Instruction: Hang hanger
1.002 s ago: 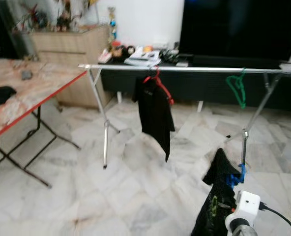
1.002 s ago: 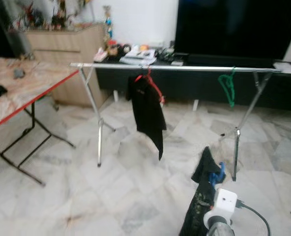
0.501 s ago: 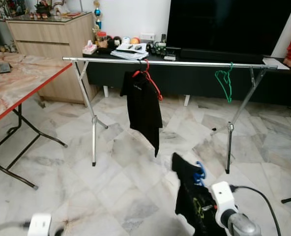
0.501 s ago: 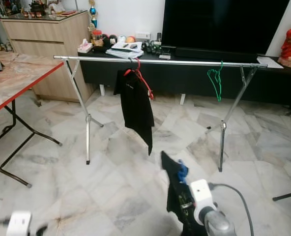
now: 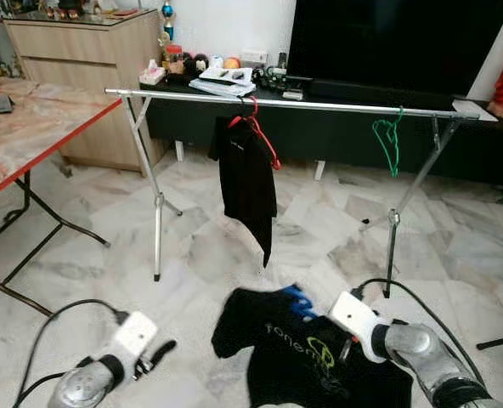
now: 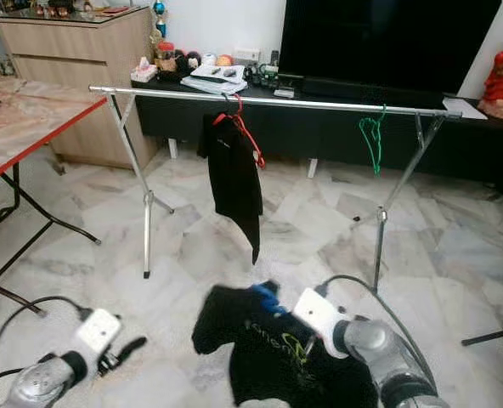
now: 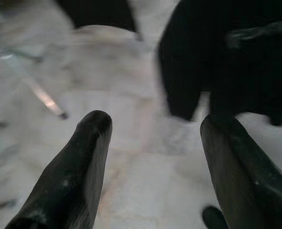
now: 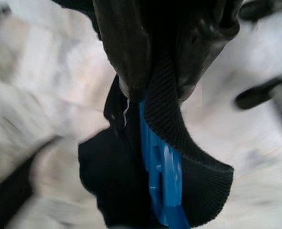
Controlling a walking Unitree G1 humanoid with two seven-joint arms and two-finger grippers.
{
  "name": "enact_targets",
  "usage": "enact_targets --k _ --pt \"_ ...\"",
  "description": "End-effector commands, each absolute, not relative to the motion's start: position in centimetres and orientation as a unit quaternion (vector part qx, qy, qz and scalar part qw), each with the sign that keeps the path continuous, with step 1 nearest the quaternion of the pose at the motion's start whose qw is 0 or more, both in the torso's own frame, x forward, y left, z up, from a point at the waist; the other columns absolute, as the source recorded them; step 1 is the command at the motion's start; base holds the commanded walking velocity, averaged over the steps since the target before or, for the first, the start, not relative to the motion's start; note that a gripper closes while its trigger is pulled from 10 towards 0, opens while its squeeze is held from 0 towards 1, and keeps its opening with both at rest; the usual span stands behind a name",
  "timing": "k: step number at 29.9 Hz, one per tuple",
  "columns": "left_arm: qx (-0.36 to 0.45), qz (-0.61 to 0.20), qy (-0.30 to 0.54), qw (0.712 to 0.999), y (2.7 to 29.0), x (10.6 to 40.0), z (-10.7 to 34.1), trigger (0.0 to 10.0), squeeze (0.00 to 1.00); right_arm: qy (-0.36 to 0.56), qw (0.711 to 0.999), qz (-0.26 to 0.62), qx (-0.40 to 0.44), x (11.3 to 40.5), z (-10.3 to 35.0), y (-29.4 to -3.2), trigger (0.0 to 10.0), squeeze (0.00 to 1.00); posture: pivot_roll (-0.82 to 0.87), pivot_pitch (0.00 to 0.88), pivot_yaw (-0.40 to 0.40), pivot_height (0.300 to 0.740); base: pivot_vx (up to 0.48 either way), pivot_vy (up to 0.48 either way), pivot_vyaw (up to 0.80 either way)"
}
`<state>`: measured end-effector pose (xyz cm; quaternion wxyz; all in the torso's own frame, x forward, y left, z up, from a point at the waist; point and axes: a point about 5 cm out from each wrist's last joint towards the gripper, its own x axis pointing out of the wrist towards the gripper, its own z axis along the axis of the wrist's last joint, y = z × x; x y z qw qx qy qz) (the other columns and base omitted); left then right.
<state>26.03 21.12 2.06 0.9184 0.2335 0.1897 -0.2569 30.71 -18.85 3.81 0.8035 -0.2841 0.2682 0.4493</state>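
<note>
R gripper (image 8: pixel 153 90) clamps blue hanger (image 8: pixel 162 183) w/ black shirt (image 5: pixel 311 357), apparently.

Polished marble floor (image 5: pixel 209 255) is gleaming under a shiny metal rail (image 5: pixel 319 104); the matt black cloth shirt (image 5: pixel 311 357) is draping over a glossy blue plastic hanger (image 8: pixel 162 176) (ribbed collar showing).

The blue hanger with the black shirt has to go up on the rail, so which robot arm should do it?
The right. Its gripper already clamps the blue hanger with the black shirt, below the rail. The left gripper hangs open and low.
</note>
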Motion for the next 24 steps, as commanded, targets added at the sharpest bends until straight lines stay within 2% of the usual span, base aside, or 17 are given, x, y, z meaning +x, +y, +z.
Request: enact_targets --k 1,4,15,17,20,24 --pt "0.25 -0.293 0.2 0.901 20.6 25.9 2.4 10.0 0.0 0.251 0.777 0.491 -0.304 31.0 4.8 -18.2 10.0 0.0 0.14 0.0 -0.082 0.74 0.0 0.0 0.0" --pt "0.258 -0.314 0.202 0.891 20.0 26.0 2.7 10.0 0.0 0.247 0.767 0.505 -0.311 31.3 5.3 -18.0 10.0 0.0 0.14 0.0 -0.085 0.74 0.0 0.0 0.0" --pt "0.271 -0.294 0.229 0.888 20.4 26.6 3.0 10.0 0.0 0.218 0.736 0.555 -0.321 31.6 7.2 -17.6 10.0 0.0 0.14 0.0 -0.099 0.74 0.0 0.0 0.0" --pt "0.284 -0.299 0.248 0.877 20.4 26.4 2.8 10.0 0.0 0.2 0.725 0.576 -0.32 31.7 8.3 -17.6 10.0 0.0 0.14 0.0 -0.098 0.74 0.0 0.0 0.0" --pt "0.28 -0.294 0.255 0.878 20.4 26.5 2.7 10.0 0.0 0.19 0.721 0.585 -0.319 31.8 8.8 -17.5 10.0 0.0 0.14 0.0 -0.098 0.74 0.0 0.0 0.0" --pt "0.261 -0.277 0.268 0.885 20.6 26.6 2.5 10.0 0.0 0.165 0.702 0.617 -0.315 31.5 10.1 -17.0 10.0 0.0 0.14 0.0 -0.098 0.74 0.0 0.0 0.0"
